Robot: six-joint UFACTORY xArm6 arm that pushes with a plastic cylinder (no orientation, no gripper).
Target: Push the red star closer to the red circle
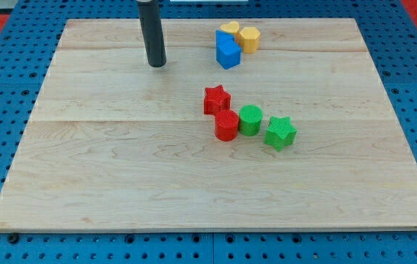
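Observation:
The red star (216,99) lies near the middle of the wooden board (120,169). The red circle (226,125) sits just below it and slightly to the right, touching or nearly touching it. My tip (157,64) rests on the board near the view's top, well to the left of and above the red star, touching no block. The rod rises out of the top of the view.
A green circle (250,119) touches the red circle's right side, with a green star (280,133) further right. At the view's top, a blue block (227,50), a yellow heart-like block (229,31) and a yellow hexagon (248,39) cluster together. Blue pegboard surrounds the board.

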